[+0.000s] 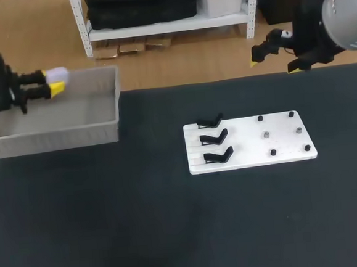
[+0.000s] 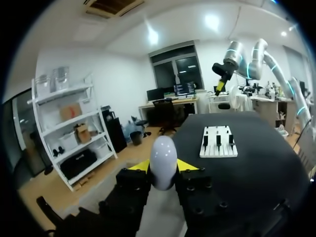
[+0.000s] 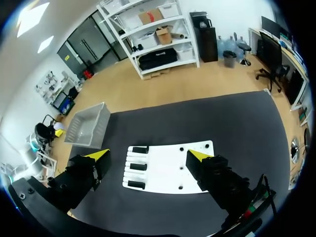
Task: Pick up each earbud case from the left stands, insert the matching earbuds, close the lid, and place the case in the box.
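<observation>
My left pincer (image 1: 53, 83) is pinching the white earbud case (image 2: 163, 163) from both sides, and its rounded end pokes out past the yellow tips. So the case is in my grip, hanging over the far part of the grey box (image 1: 55, 140) at the left edge of the black table (image 1: 174, 233). My right pincer (image 1: 276, 61) is spread wide, holding nothing, over the far right of the table. Out ahead of its fingers lies the white board (image 1: 254, 147), with three black stands (image 1: 213, 137) along its left side and small dark pegs (image 1: 266, 134) dotted over the right half.
</observation>
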Controlling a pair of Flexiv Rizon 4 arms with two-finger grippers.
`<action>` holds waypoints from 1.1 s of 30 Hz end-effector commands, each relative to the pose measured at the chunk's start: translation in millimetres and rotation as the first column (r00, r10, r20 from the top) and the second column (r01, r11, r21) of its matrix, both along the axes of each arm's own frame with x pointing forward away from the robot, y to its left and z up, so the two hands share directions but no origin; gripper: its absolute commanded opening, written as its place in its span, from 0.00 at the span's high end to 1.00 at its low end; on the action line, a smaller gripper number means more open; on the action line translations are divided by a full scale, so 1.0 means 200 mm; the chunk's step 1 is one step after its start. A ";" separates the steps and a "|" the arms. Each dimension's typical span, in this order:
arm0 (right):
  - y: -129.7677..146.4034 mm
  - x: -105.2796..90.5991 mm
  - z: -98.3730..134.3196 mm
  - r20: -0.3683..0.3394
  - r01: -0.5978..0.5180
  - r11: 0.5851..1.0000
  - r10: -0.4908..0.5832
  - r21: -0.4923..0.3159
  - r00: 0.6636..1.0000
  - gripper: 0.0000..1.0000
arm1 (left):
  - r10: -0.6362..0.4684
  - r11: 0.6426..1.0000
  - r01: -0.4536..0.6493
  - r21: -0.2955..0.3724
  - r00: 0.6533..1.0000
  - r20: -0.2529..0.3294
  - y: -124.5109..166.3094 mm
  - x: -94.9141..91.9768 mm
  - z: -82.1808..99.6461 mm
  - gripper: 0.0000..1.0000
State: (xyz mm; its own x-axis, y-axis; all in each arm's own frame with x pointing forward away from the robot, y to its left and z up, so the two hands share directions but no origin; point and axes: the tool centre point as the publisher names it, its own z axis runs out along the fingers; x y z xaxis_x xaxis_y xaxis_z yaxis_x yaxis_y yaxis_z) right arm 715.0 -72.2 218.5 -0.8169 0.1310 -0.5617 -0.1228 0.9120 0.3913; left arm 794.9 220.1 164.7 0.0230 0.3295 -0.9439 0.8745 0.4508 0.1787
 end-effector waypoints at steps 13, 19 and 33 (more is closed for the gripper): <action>0.01 -0.01 -0.01 0.052 0.027 1.000 -0.027 0.004 0.998 0.00 | -0.058 0.998 0.053 -0.038 0.986 -0.156 -0.02 0.28 -0.43 0.97; 0.01 -0.01 -0.01 0.052 0.027 1.000 -0.027 0.004 0.998 0.00 | -0.050 0.998 0.045 -0.039 0.987 -0.153 -0.01 0.27 -0.39 0.00; -0.03 -0.05 0.00 0.124 -0.093 0.992 0.083 0.084 0.989 0.00 | -0.071 0.997 0.075 0.031 0.990 -0.121 -0.26 -0.02 -0.14 0.00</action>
